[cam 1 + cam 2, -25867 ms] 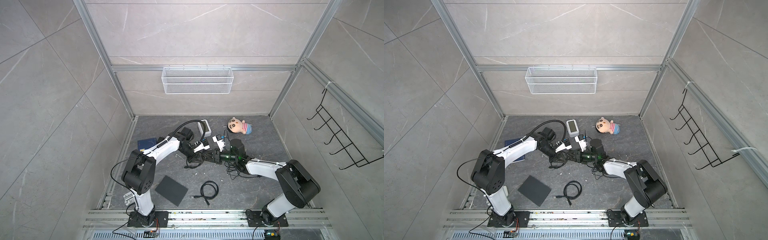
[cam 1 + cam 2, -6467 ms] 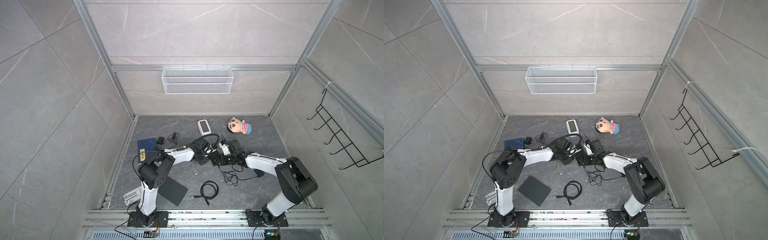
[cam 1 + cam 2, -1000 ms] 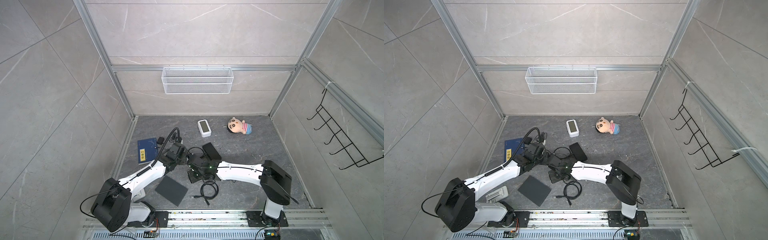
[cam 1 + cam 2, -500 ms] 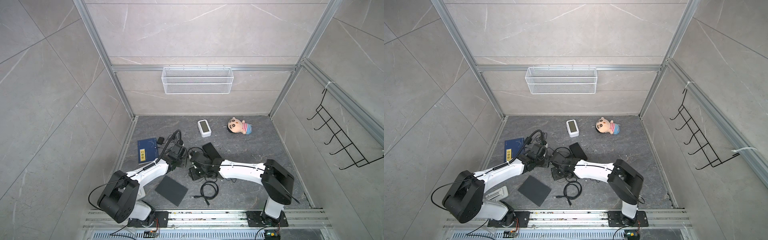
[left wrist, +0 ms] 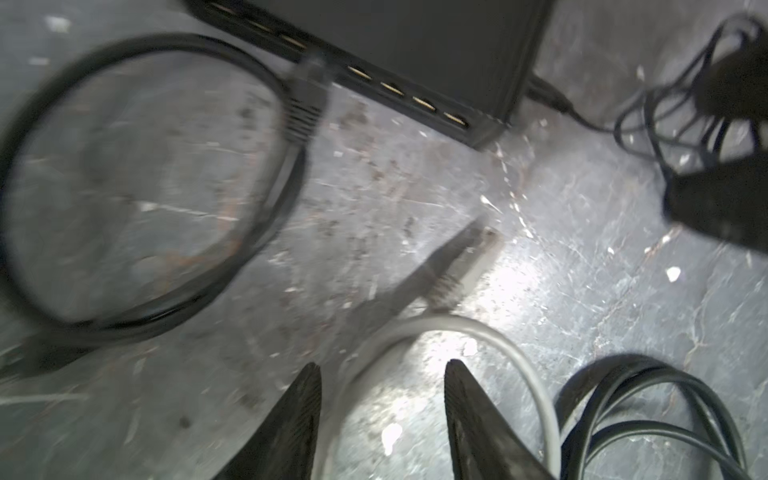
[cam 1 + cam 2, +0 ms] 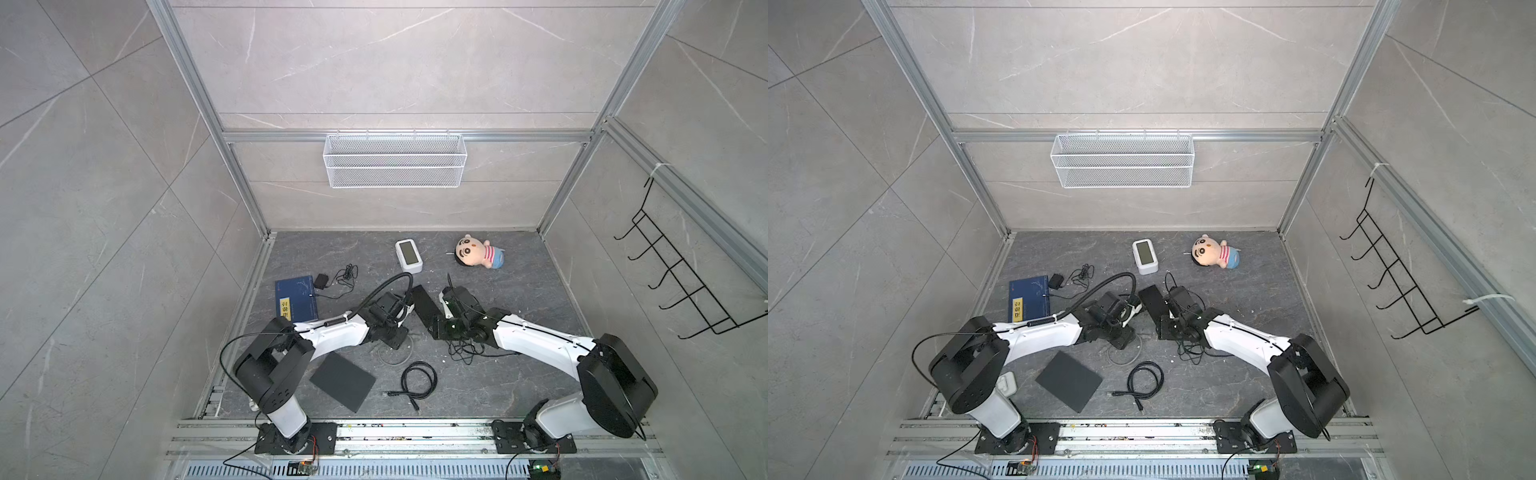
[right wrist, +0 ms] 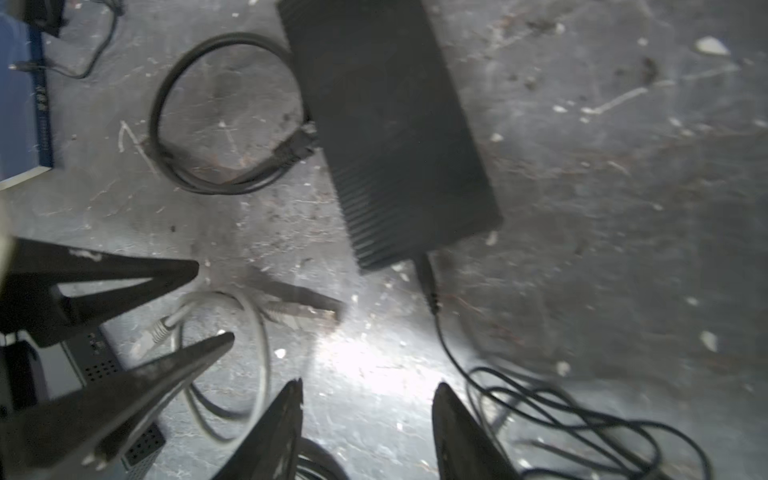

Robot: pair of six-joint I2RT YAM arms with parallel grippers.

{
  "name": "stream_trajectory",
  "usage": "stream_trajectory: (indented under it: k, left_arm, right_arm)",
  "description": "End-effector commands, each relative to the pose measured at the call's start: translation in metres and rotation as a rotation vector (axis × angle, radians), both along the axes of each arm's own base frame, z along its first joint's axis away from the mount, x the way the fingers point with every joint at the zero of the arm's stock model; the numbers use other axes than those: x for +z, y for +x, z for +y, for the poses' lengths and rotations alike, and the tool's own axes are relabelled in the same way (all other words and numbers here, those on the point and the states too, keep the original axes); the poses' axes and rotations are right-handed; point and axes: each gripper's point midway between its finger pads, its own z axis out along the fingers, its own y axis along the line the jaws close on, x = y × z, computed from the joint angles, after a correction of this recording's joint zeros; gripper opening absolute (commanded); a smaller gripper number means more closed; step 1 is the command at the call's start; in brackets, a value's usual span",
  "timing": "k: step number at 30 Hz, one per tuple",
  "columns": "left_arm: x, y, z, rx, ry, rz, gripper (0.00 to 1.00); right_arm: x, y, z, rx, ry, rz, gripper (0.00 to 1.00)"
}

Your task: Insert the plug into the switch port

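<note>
- Left wrist view, close over the desk (image 5: pixel 582 249): the left end effector (image 5: pixel 380 365) has its two fingers spread wide, with nothing pinched between them.
- Under that gap a grey cable (image 5: pixel 436 323) curves across the desk. Its grey plug (image 5: pixel 461 266) lies loose on the surface, apart from the switch.
- The switch (image 5: pixel 415 41), a flat black box, sits beyond, with its row of ports facing this camera.
- A black plug (image 5: pixel 309 83) sits at one of those ports, and its black cable (image 5: pixel 289 191) swings round in a big loop beside the switch. The picture is blurred, so I cannot tell how deep the plug is seated.
- Right wrist view: the right end effector (image 7: pixel 368 386) is spread too and grips nothing. The switch (image 7: pixel 395 124) lies flat ahead of it, with a thin power lead (image 7: pixel 430 286) running from its near end into a tangle.
- In both top views the two arms reach toward mid-desk, with the switch (image 6: pixel 424 307) (image 6: pixel 1152 305) lying between them.
- Farther back lie a plush doll (image 6: pixel 478 253), a white device (image 6: pixel 409 255) and a blue book (image 6: pixel 296 301).
- Nearer the front are a black pad (image 6: pixel 343 382) and a coiled black lead (image 6: pixel 417 380).
</note>
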Motion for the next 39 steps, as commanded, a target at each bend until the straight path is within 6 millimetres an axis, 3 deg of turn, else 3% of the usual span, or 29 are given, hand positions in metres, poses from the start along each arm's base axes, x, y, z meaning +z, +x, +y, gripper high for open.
stream_trajectory:
  k: [1, 6, 14, 20, 27, 33, 39]
  left_arm:
    - [-0.01, -0.003, 0.003, -0.048, 0.072, 0.005, 0.51]
    - [-0.023, -0.004, 0.006, -0.052, 0.103, 0.023, 0.5]
    - [-0.029, -0.001, 0.002, -0.067, 0.101, 0.005, 0.24]
    - [0.005, 0.018, -0.004, -0.072, 0.014, -0.178, 0.13]
    - [0.046, 0.013, -0.015, -0.192, -0.142, -0.298, 0.1]
    - [0.056, 0.005, -0.02, -0.24, -0.205, -0.312, 0.08]
    - [0.058, 0.001, -0.021, -0.252, -0.233, -0.311, 0.08]
  right_arm:
    - [0.0, -0.005, -0.009, -0.007, 0.008, 0.016, 0.53]
    - [-0.002, -0.003, -0.012, -0.013, 0.018, 0.019, 0.54]
    - [-0.001, -0.005, -0.004, 0.027, 0.057, 0.037, 0.54]
    - [0.005, -0.006, 0.007, 0.049, 0.135, 0.025, 0.55]
    - [0.038, 0.009, 0.021, 0.038, 0.311, -0.042, 0.58]
    - [0.06, 0.017, 0.04, 0.062, 0.51, -0.062, 0.56]
    - [0.047, 0.021, 0.04, 0.036, 0.507, -0.029, 0.49]
